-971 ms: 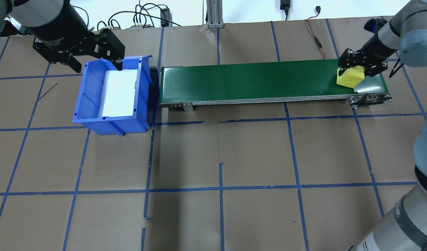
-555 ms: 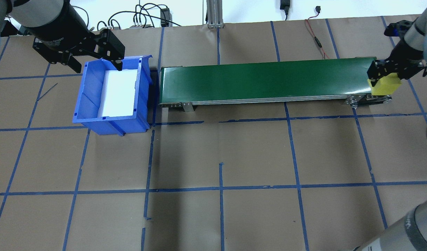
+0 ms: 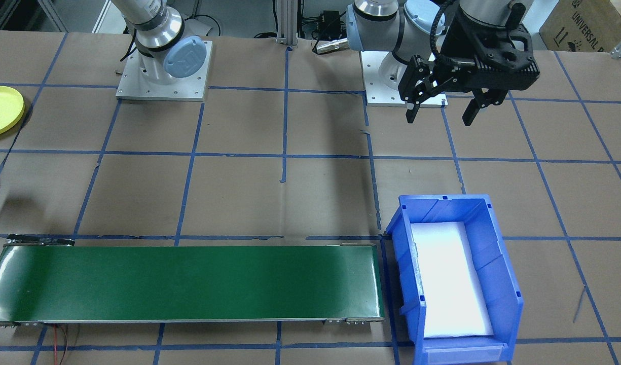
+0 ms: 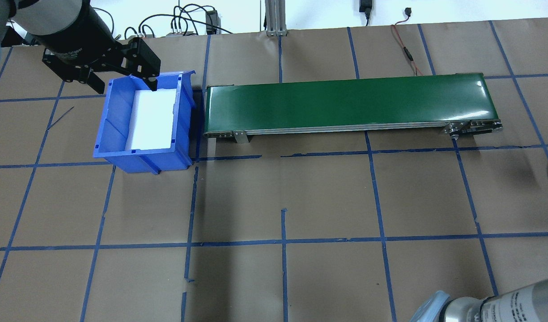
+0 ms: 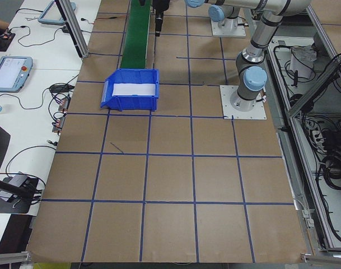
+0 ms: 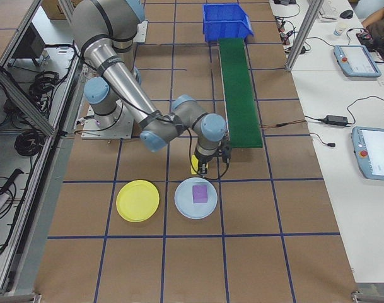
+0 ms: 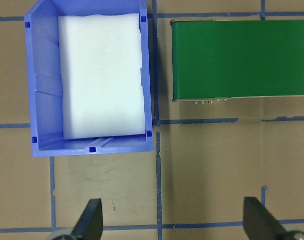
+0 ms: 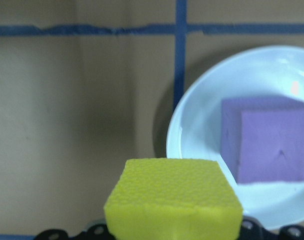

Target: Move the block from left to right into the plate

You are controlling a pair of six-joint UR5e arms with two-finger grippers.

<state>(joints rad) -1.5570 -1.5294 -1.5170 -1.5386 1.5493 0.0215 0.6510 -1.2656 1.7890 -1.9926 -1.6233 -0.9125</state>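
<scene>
Yellow foam block point(image 8: 174, 197) sits clamped in your right pincer point(image 6: 208, 165); carry it toward 8 o'clock in the right-side view, over the yellow plate, while the left pincer point(image 3: 439, 109) hangs wide.

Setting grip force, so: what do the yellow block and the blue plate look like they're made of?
Yellow block: probably soft foam, matte, with a pebbly, porous surface. Light blue plate: likely hard plastic, smooth and glossy, with a bright highlight on it.

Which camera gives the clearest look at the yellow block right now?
The right wrist-mounted view: the yellow block fills the lower frame, near the pale blue plate. Exterior right shows only a small yellow sliver at the right gripper. The other views miss it.
</scene>
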